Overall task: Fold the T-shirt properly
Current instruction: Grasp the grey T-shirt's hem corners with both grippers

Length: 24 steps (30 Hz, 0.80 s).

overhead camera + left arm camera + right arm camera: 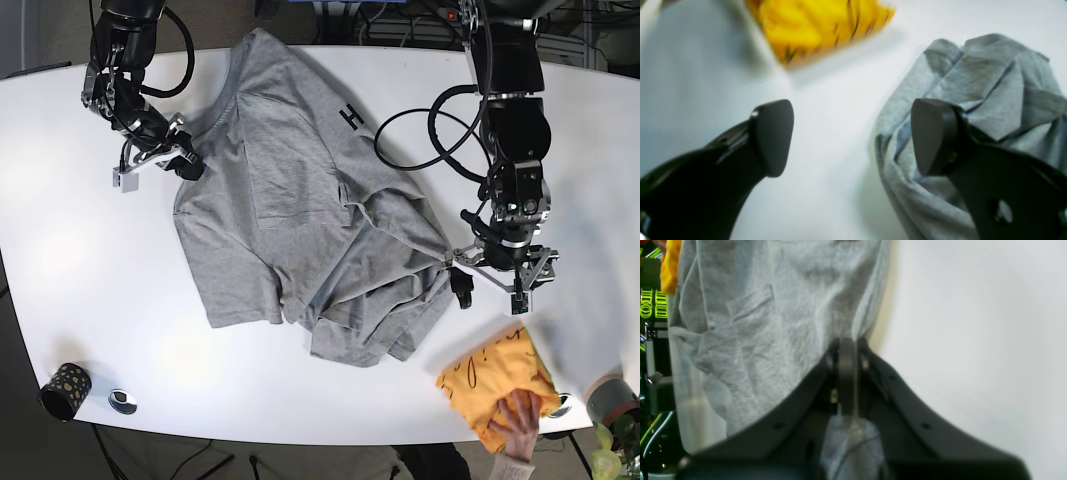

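A grey T-shirt [300,200] lies rumpled on the white table [80,260], with its lower right part bunched up. My right gripper [190,165] is shut on the shirt's left edge, near a sleeve; the right wrist view shows the fabric [773,323] pinched between the closed fingers [846,350]. My left gripper [490,292] is open at the shirt's right edge. In the left wrist view the left gripper [853,136] holds nothing, and one finger [933,136] is right by the bunched grey cloth [990,93].
A yellow cloth [495,382] lies at the table's front right with a person's hand [518,412] on it; it also shows in the left wrist view [820,26]. A patterned cup [65,390] and a small round object [122,400] stand at the front left.
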Each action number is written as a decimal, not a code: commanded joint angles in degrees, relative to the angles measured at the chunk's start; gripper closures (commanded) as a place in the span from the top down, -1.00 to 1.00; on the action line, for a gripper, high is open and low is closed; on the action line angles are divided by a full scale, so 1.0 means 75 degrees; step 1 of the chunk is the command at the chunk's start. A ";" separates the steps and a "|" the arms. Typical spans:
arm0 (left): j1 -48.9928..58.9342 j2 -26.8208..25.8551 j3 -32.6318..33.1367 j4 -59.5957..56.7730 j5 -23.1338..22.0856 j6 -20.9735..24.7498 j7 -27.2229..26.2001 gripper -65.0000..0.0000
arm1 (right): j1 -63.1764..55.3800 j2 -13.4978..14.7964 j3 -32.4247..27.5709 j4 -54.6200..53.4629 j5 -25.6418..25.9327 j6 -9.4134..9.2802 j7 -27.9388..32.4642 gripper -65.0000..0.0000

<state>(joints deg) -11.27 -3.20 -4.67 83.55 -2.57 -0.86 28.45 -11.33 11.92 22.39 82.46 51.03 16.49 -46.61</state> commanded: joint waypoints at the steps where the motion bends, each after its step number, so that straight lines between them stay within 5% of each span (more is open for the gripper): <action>1: -0.0379 0.0023 0.0300 -0.0397 -0.0039 -0.0102 -0.0200 0.58 | 0.0028 0.0081 0.0021 0.0112 0.0036 -0.0001 0.0032 -1.00; 7: -0.0848 0.0069 0.0452 -0.1628 -0.0003 -0.1145 -0.0200 0.58 | 0.0040 0.0045 0.0021 0.0112 0.0036 -0.0001 0.0032 -1.00; 17: -0.1082 0.0023 0.0452 -0.2683 -0.0003 -0.1239 -0.0259 0.55 | 0.0040 0.0034 0.0021 0.0112 0.0036 -0.0001 0.0043 -1.00; 21: -0.1082 0.0023 0.0464 -0.2870 -0.0003 -0.1239 -0.0528 0.08 | 0.0040 0.0034 0.0021 0.0112 0.0036 -0.0001 0.0043 -1.00; 24: -0.1106 0.0023 0.0464 -0.3210 -0.0003 -0.1204 -0.0845 -0.53 | 0.0040 0.0034 0.0021 0.0112 0.0036 -0.0001 0.0043 -1.00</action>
<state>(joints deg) -18.04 -2.90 -1.17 59.99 -2.55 -9.96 23.97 -11.33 11.60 22.39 82.46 51.27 16.49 -46.54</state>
